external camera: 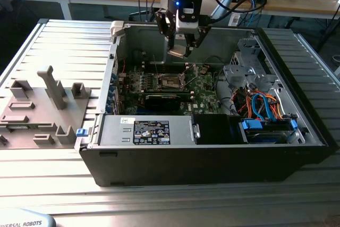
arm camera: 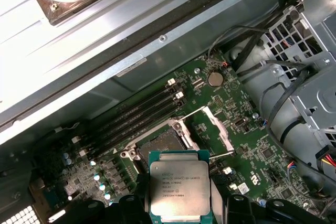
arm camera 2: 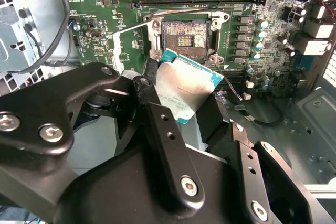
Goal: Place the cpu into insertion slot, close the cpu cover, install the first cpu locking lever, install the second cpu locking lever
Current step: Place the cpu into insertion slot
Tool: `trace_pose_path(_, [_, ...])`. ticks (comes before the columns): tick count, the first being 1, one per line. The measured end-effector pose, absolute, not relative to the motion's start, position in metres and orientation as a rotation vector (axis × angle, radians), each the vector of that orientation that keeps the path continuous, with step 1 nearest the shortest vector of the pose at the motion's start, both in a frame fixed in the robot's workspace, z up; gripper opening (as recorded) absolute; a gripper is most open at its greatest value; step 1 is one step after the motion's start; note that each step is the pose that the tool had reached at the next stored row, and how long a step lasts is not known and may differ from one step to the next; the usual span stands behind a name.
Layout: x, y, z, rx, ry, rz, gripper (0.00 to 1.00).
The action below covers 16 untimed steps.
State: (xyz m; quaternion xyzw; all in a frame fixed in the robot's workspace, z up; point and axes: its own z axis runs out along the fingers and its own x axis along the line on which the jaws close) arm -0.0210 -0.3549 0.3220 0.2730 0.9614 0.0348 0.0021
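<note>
The gripper [external camera: 179, 49] is clenched on the cpu [external camera: 177, 52] and holds it in the air inside the open computer case [external camera: 212, 155], which lies on the ribbed grey worktop [external camera: 64, 41]. In both wrist views the black fingers press on two opposite edges of the chip, and its silvery top stays free. The cpu hangs above the green board [external camera: 204, 91], near the insertion slot [external camera: 171, 82] but apart from it, so it is not yet placed. In the first wrist view the slot [arm camera: 163, 142] is bare and the cpu cover [arm camera: 216, 128] stands folded open just beside it.

I judge the chip to be light, thin and stiff, with a smooth metal top that can slip. Its underside and the fine contacts in the slot are probably fragile, so the side edges are the right place to hold it, as the gripper does here
</note>
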Motion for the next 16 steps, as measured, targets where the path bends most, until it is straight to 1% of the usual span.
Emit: trace_pose_path(16, [-0.0210, -0.3549, 0.3207, 0.872, 3.012, 0.109, 0.54])
